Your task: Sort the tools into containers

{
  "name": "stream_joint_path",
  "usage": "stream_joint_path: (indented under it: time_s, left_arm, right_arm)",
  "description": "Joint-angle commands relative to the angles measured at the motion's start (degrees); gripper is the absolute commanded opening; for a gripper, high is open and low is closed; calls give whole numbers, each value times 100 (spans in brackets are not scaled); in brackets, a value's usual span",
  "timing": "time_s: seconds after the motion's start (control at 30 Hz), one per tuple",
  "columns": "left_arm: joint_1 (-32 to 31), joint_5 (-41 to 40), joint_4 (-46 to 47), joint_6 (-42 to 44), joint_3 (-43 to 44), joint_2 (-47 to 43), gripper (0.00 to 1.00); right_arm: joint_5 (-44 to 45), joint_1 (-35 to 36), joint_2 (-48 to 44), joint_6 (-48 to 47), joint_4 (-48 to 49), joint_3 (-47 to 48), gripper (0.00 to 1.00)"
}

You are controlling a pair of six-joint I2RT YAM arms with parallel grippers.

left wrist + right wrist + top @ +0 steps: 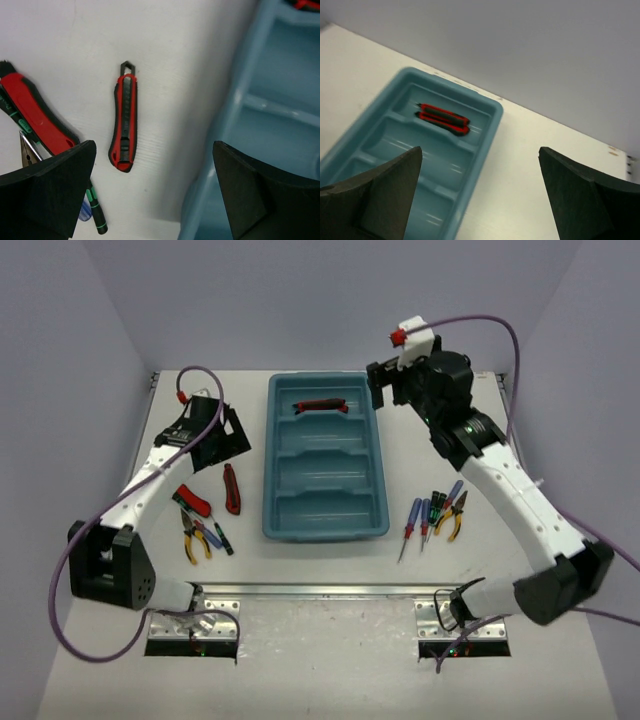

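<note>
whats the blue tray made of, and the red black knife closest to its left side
Tray: likely moulded plastic, teal, slightly glossy, judging by rounded corners and soft highlights on its dividers. Utility knife: seemingly red plastic body with matte black, possibly rubbery grip and ribbed slider; the tip may be metal, unclear.

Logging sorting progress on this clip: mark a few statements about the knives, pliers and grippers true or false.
One utility knife lies in the far compartment of the tray. True.
The left gripper holds a utility knife. False: it is open, above a second knife lying on the table.
The right gripper is open and empty. True.
The right-hand pliers are in the tray. False: they lie on the table, right of the tray.
</note>
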Motion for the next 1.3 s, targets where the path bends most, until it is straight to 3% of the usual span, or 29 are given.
stream_joint_path:
  time_s: [0.0,0.1,0.17,0.4,0.6,0.77,0.83,0.9,0.97,1.17,1.27]
  left_arm:
    - [344,385,-172,-91,290,684,100]
    - [392,329,-135,-48,280,1046,97]
    - [374,484,-50,-78,279,1408,86]
    - [383,547,179,-179,230,2078,63]
    - [383,355,185,-187,216,2480,54]
    - [382,219,186,-195,146,2722,55]
    - [371,225,217,-185,114,2779,47]
    - [324,193,225,-154,122,2779,25]
    - [282,13,177,-137,168,2647,17]
    - [205,-760,-259,-158,856,1938,1]
    - [-136,-1471,-236,44,1452,1499,0]
  right_arm:
    - [-478,53,-1083,1022,-318,-1679,99]
    - [-498,61,-1615,1135,-262,-2359,99]
    - [-565,61,-2108,1265,-180,-2704,99]
    - [-1058,61,-2395,1375,55,-2948,99]
    - [-1143,61,-2531,1332,109,-3023,99]
    - [-1152,61,-2612,1358,203,-3087,99]
    - [-1141,61,-2612,1367,213,-3097,99]
    - [-1110,61,-2620,1367,244,-3129,99]
    - [-1084,61,-2621,1369,246,-3130,99]
    - [-1025,61,-2681,1352,253,-3139,99]
    - [-944,61,-2716,1337,270,-3154,99]
